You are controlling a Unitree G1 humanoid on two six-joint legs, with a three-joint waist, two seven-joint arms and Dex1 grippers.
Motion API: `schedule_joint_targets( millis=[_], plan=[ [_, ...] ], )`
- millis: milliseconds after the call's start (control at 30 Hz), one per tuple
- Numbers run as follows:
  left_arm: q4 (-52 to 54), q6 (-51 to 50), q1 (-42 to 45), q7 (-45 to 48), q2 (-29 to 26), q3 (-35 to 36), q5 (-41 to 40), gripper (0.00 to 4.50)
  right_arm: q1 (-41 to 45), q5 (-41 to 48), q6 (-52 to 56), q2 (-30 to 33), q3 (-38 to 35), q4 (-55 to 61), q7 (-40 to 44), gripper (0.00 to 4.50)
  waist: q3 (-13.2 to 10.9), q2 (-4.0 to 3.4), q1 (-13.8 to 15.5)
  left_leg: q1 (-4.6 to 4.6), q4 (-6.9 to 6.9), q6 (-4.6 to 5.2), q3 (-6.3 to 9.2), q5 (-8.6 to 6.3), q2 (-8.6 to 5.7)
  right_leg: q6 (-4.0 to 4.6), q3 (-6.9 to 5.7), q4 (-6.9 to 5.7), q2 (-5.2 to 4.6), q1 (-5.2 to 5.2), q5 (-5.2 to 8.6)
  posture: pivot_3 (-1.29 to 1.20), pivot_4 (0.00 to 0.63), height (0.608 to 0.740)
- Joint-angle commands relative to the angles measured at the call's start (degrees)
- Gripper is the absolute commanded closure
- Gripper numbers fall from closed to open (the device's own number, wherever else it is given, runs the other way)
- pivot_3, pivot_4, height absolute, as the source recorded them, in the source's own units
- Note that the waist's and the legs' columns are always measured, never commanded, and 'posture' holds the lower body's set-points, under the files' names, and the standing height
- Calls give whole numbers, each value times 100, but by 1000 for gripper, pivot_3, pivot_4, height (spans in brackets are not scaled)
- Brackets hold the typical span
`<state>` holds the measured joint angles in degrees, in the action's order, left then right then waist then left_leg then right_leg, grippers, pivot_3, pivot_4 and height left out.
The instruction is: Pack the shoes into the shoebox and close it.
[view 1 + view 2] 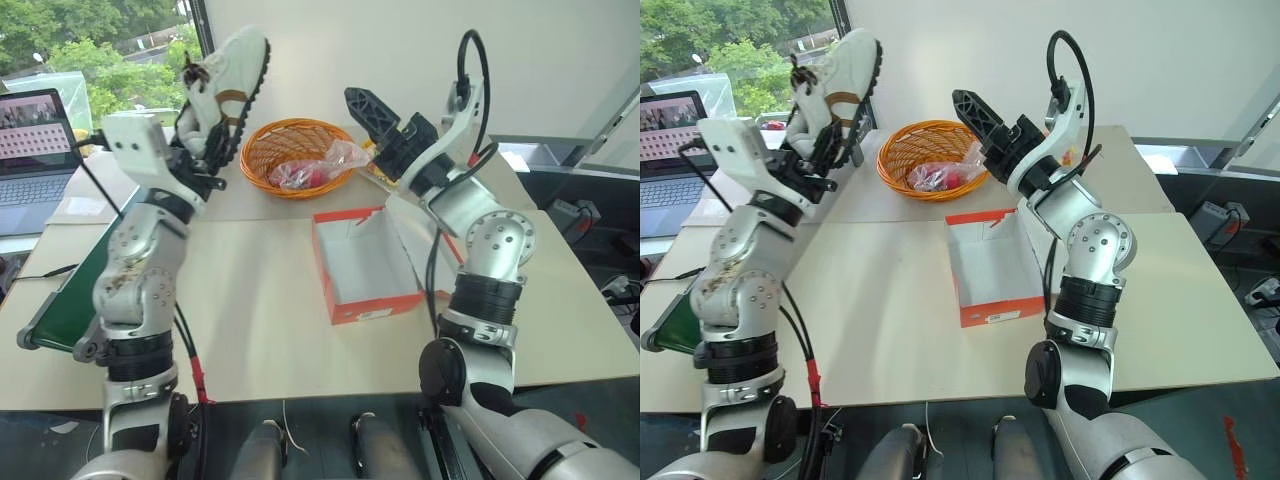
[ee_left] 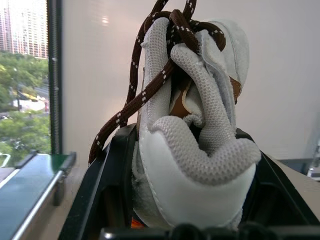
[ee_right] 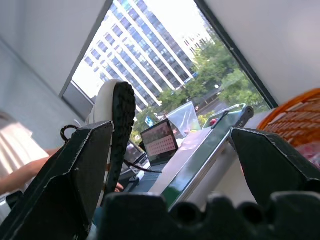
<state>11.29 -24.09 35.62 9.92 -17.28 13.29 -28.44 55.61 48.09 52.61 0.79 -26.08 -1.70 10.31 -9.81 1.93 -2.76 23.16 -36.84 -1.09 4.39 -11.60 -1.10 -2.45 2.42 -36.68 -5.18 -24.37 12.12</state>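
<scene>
Sneaker in cream mesh with dark brown laces and tan trim [image 1: 225, 90]: in the left eye view it stands heel-down, toe up, clamped at its heel end by the left gripper [image 1: 205, 150], high above the table. The shallow red-orange cardboard shoebox [image 1: 372, 297] lies well below and to the right of that hand, open and white inside, with nothing in it that I can see. The right gripper [image 1: 385, 125] hangs above the box's far end, jaws spread wide on nothing. Beyond it sits a round orange wicker basket [image 1: 275, 135] with a crumpled plastic bag inside.

The right eye view gives the same layout; the dark ribbed sole [image 1: 868, 75] faces towards the right gripper.

In the left wrist view the shoe's padded collar bulges between the black fingers [image 2: 107, 190], squashed inward, and the laces dangle loose above them. It looks light and soft: the upper yields under pressure, so a hold across the stiffer sole and heel would likely be firmer than one on the mesh. Loose laces could snag on a box wall.

In the right wrist view the wide-set fingers [image 3: 80, 165] frame the upright sole and a laptop [image 3: 160, 145] far beyond.
</scene>
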Motion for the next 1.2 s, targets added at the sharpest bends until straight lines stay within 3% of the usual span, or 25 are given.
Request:
schedule_joint_targets(
  millis=[33, 200, 700, 867, 1067, 1133, 1200],
  plan=[
    [266, 82, 348, -286, 527, -475, 144, 2380, 178, 328, -27, -57, 89, 205, -190, 0, 0, 0, 17, 1, 0, 0, 0, 0, 0, 0, 0, 1, -1, 1, 0, 0, 150, 740],
    [299, 64, 396, -395, 1139, -957, 245, 2380, 185, 415, -160, 10, 123, 165, -342, 0, 0, 0, 29, 5, -2, 0, 0, 0, -3, -1, -1, 5, -2, 5, 0, 0, 150, 740],
    [775, -246, -199, -268, 1494, -1614, 384, 2380, 225, 187, -536, 361, 558, -120, -158, 0, 0, -5, 22, 5, -1, 2, -3, 0, 1, -1, 1, 53, 3, 9, 1, 0, 150, 740],
    [794, -371, -105, -298, 1481, -1474, 311, 2389, 213, 170, -663, 350, 635, -223, -105, 1354, 0, -6, 18, 4, -1, 2, -3, 0, 1, -1, 1, 54, 4, 10, 1, 0, 150, 740],
    [959, -823, -221, -316, 1460, -1150, -43, 2389, 272, 148, -749, 385, 648, -330, -12, 3384, 0, -6, 21, 5, -1, 2, -3, 0, 1, -1, 0, 56, 4, 10, 2, 0, 150, 740],
    [1118, -1035, -370, -122, 1384, -989, -442, 1631, 293, 174, -764, 407, 662, -356, 68, 3960, 0, -6, 15, 6, -1, 2, -2, 0, 1, -1, 0, 56, 3, 10, 2, 0, 150, 740],
    [1334, -1421, -760, 14, 1062, -1026, -511, 943, 301, 160, -788, 436, 667, -379, 105, 4038, -1, -8, -7, 5, -1, 3, -3, 0, 2, -1, 0, 57, 4, 9, 2, 0, 150, 740]
  ],
)
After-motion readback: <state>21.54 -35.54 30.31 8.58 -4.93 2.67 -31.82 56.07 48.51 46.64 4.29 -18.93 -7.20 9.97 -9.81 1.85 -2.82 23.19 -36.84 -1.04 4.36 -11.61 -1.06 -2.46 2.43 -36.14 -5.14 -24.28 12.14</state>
